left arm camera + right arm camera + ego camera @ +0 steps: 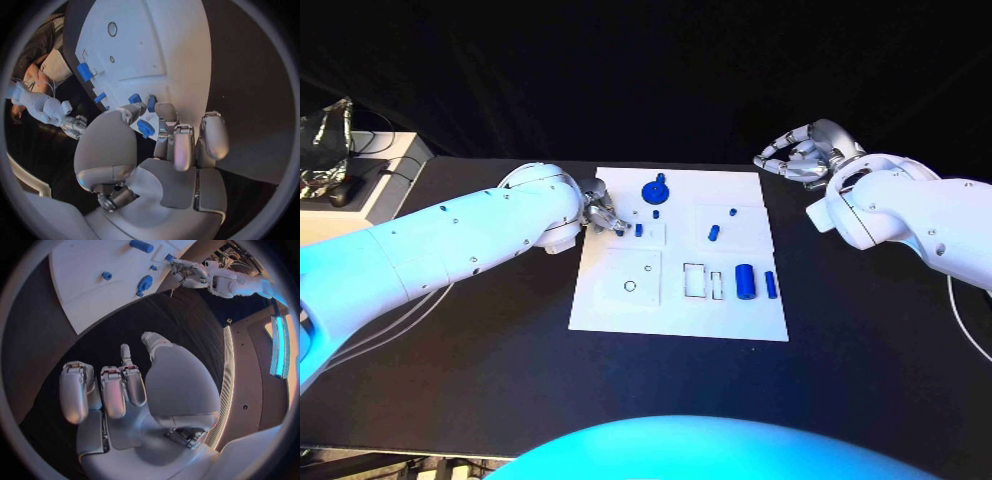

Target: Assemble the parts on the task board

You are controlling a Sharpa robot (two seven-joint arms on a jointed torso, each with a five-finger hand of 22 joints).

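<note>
Blue part (145, 128) pinched by left robot hand (602, 214) | right robot hand (799, 155) curled, holding nothing

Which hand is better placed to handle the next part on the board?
Left. The left hand sits at the task board's edge beside small blue parts; the right hand hovers off the board over the table.

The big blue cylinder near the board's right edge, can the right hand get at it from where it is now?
Probably yes. The right hand hovers off the task board, holding nothing, and the blue cylinder lies uncovered, with nothing between them.
</note>
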